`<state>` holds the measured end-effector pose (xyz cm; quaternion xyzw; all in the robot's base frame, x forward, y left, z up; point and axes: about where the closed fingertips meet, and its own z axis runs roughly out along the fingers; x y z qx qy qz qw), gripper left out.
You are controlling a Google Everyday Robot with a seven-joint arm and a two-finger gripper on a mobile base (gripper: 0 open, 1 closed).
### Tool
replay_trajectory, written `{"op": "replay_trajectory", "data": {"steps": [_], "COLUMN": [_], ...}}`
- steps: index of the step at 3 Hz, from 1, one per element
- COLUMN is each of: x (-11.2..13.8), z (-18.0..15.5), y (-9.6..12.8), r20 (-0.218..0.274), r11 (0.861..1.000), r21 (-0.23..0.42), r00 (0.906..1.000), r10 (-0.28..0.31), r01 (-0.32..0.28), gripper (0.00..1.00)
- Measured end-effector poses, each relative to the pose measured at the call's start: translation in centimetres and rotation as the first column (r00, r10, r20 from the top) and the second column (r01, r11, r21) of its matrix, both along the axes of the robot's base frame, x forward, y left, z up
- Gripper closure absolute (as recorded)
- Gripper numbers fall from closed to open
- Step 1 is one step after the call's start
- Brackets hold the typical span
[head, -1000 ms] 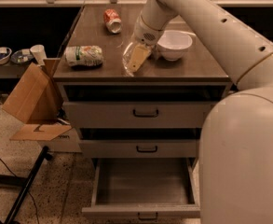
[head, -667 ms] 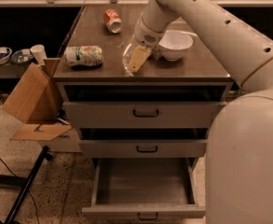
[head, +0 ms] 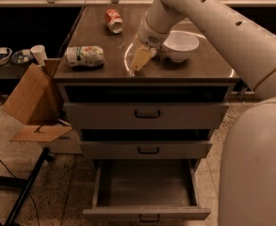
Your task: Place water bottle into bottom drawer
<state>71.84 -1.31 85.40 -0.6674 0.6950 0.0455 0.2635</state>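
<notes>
the big round part of the arm (head: 257, 168) at the lower right has slid a little to the right since a moment ago. the gripper (head: 141, 59) is almost where it was, and so is the bottle.

the gripper is down low over the front middle of the cabinet top (head: 208, 68). it comes down from the long white arm that reaches in from the upper right. the water bottle (head: 129, 59) is right at the gripper, on its left side and touching it. the bottle is see-through, so we only see its shiny edge. we cannot tell if the gripper is squeezing the bottle or just sitting against it. we also cannot tell if the bottle is resting on the top or is a bit above it.

the white bowl (head: 180, 45) sits just to the right of the gripper. the white-and-green container (head: 85, 56) lies on its side near the left edge. the red-and-white can (head: 113, 20) lies farther back.

below the top are three grey drawers. the top drawer (head: 147, 115) and the middle drawer (head: 148, 149) are pushed in. the bottom drawer (head: 147, 214) is pulled out toward us, and we can see its grey floor. the bottle is well apart from it, up on the top.

a brown cardboard box (head: 27, 95) leans beside the cabinet on the left.
</notes>
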Motion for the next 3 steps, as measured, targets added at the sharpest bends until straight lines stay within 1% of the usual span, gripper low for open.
{"op": "replay_trajectory", "data": {"steps": [1,2,3], "x": [0.0,0.3,0.3], "z": [2.0,4.8,7.2], "y": [-0.2,-0.1,-0.2], "r20": [0.071,0.161,0.241], "r11": [1.0,1.0,1.0], "r21": [0.014,0.019,0.016], "r00": [0.9975,0.9869,0.9706], "r10": [0.002,0.004,0.002], "r01": [-0.003,-0.008,-0.006], "gripper": [1.0,1.0,1.0]}}
